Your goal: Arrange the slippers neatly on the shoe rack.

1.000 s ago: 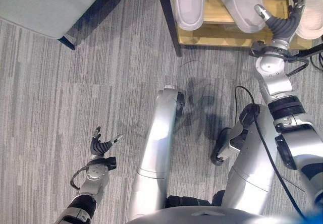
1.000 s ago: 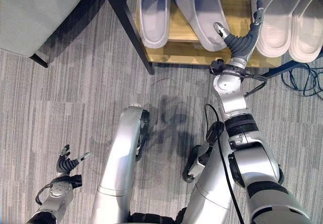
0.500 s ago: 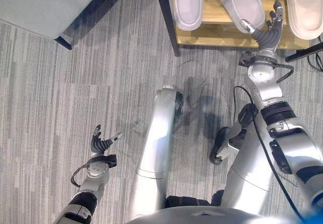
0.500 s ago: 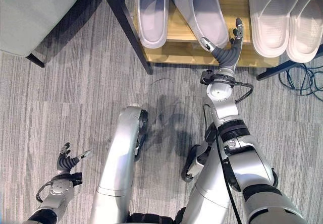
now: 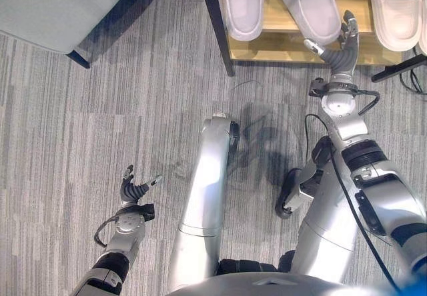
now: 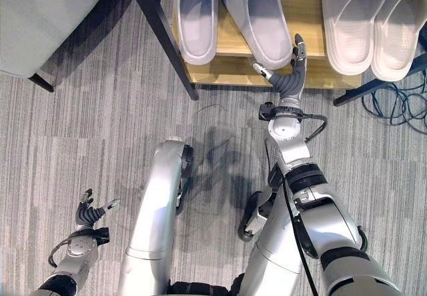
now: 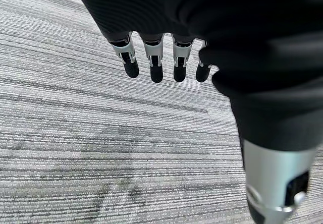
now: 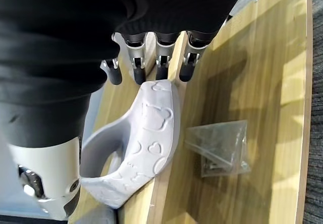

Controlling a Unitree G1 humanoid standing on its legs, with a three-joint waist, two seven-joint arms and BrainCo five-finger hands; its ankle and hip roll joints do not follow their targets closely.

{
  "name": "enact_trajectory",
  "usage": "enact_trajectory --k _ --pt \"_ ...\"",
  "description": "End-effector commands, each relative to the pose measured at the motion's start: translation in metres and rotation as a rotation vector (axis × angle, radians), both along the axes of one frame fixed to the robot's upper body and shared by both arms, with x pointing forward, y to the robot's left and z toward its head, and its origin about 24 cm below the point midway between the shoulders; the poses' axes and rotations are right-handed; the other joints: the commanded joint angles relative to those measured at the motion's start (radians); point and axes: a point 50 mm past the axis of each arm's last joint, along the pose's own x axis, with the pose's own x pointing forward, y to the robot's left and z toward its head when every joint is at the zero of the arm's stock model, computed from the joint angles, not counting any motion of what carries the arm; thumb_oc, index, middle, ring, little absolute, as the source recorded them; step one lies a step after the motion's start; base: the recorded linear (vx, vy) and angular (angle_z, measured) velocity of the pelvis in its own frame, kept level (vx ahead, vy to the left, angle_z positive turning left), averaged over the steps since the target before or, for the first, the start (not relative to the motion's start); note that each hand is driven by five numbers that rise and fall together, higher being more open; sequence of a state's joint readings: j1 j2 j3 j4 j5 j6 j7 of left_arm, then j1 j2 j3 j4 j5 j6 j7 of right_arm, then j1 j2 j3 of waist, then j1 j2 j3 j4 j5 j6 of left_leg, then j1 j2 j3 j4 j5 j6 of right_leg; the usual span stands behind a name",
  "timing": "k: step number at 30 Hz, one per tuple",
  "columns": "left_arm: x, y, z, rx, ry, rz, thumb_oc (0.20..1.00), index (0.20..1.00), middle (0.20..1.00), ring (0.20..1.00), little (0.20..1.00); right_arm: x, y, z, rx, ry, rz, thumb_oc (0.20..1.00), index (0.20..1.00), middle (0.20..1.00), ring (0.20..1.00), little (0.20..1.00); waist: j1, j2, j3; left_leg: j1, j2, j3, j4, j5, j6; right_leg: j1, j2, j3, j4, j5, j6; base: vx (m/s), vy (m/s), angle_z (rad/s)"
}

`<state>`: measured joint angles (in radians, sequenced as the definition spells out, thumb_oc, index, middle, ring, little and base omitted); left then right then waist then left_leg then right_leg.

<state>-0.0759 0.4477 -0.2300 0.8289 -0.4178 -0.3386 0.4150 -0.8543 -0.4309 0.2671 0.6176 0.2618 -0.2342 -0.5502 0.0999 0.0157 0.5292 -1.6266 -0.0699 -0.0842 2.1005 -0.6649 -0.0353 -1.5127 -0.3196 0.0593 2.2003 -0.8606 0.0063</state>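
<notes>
Left hand hangs relaxed, fingers loose, over striped grey carpet. Right hand — fingers straight, grasping nothing — reaches the skewed lilac-grey moulded foam slipper on the pale wooden shoe rack shelf; cream ribbed slippers lie beyond it. Straightening step; next, probably nudge that heel square.

Light purple-grey slippers, pair, little heart shapes pressed into side. Pale pinkish-white slippers, pair, fine ridges on top. Shoe rack shelf yellow-brown wood with faint grain, dark leg. Grey carpet, thin light and dark stripes. Light grey-green seat at corner. Clear see-through bag on wood. Right hand and left hand: silver fingers, dark tips, black ribbed cover.
</notes>
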Motion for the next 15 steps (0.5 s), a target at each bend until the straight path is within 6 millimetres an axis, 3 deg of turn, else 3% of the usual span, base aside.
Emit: enact_trajectory --k 1,15 --pt "-0.014 0.012 -0.005 0.037 0.030 0.047 1.000 1.000 1.000 1.000 1.000 -0.004 0.014 0.024 -0.021 -0.120 0.072 1.000 1.000 1.000 1.000 1.000 0.033 -0.032 -0.009 0.057 -0.023 -0.135 0.036 -0.115 -0.070 0.028 -0.034 0.110 0.079 0.141 0.030 0.00 0.000 0.00" --pt "-0.010 0.010 -0.005 0.042 0.030 0.037 1.000 1.000 1.000 1.000 1.000 -0.005 0.035 0.020 -0.112 -0.098 0.194 1.000 1.000 1.000 1.000 1.000 0.033 -0.037 -0.009 0.057 -0.025 -0.136 0.030 -0.116 -0.077 0.039 -0.034 0.114 0.076 0.146 0.035 0.00 0.000 0.00"
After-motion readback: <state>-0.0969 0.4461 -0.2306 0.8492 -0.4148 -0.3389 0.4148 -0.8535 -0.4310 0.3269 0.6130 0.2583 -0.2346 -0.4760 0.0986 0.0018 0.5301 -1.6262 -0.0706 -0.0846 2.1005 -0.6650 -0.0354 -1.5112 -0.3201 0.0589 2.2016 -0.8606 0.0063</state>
